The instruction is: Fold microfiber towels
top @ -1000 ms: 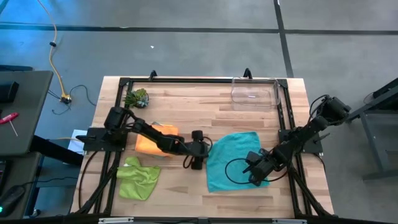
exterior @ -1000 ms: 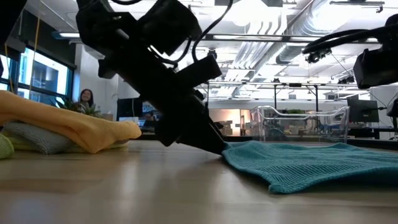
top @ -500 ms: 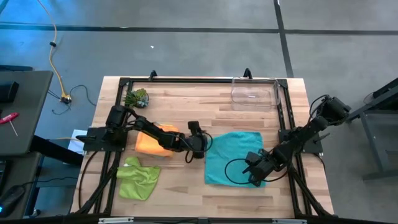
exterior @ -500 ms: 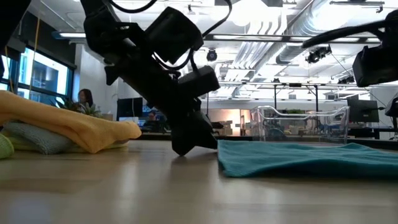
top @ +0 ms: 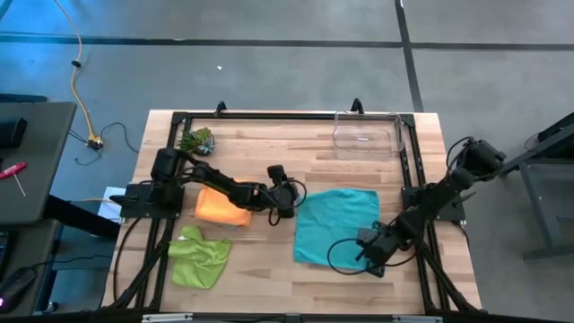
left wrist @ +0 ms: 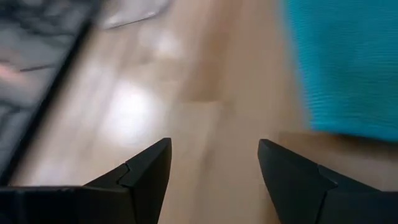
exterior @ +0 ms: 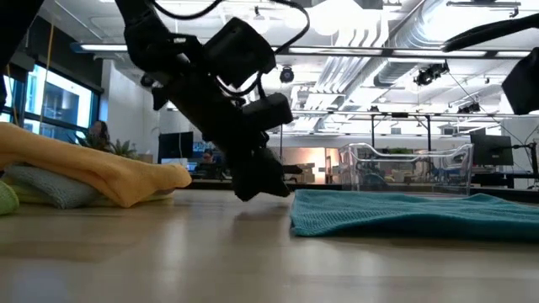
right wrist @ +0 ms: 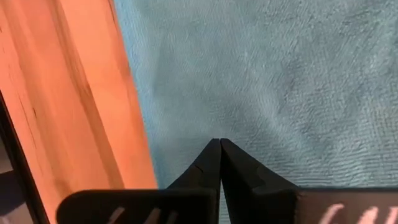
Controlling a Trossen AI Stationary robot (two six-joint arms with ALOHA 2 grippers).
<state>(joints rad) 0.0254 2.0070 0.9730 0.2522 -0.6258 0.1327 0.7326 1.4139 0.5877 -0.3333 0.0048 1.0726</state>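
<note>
From above, the teal towel lies spread flat mid-table, the left gripper just beside its upper left corner, the right gripper at its lower right edge. An orange towel (folded, on a stack) and a crumpled lime green towel sit further left.

Low view: the left gripper is just above the wood.

Left wrist: its fingers spread wide, empty.

Right wrist: fingers pressed together over teal cloth
</note>
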